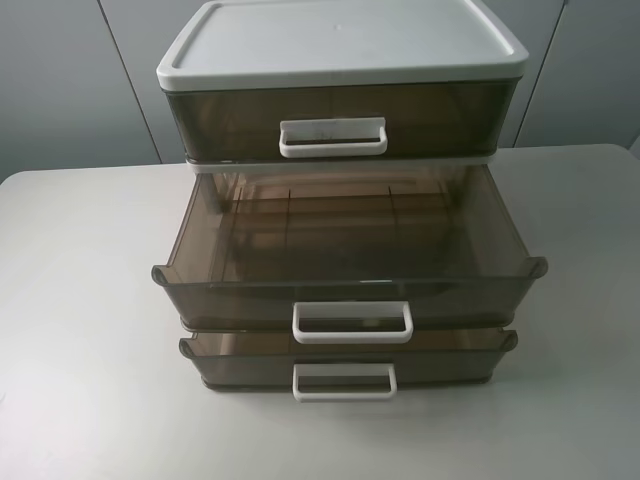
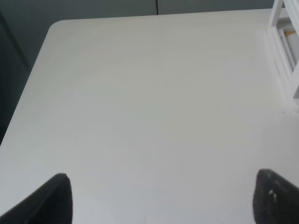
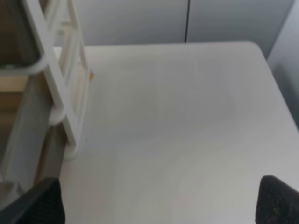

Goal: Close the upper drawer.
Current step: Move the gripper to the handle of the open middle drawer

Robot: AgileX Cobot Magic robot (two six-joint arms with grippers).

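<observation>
Drawers fill the middle of your high view: three smoky-brown ones stacked in a white-framed cabinet (image 1: pixel 250 163) on the pale table (image 1: pixel 80 300). The upper drawer (image 1: pixel 350 292), the middle of the three, stands pulled far out toward 6 o'clock, so you look down through its open top onto its floor. Its white loop handle (image 1: pixel 352 322) sits at the centre of the shallow front. Small tabs (image 1: pixel 538 268) jut from the front corners at 3 and 9 o'clock. At 12 o'clock from it, the taller drawer (image 1: pixel 340 115) is pushed in under the white lid (image 1: pixel 340 35). At 6 o'clock the lowest drawer (image 1: pixel 350 368) shows its front just under the upper drawer's front. You cannot tell how far out it stands.

Your left wrist view shows the left gripper (image 2: pixel 163 203) over bare table. Its dark fingertips (image 2: pixel 58 200) are spread wide with nothing between them, and the cabinet's white frame (image 2: pixel 285 51) is off to one side. Your right wrist view shows the right gripper (image 3: pixel 161 203) spread just as wide and holding nothing, with the cabinet's side frame (image 3: pixel 60 93) close beside it.
</observation>
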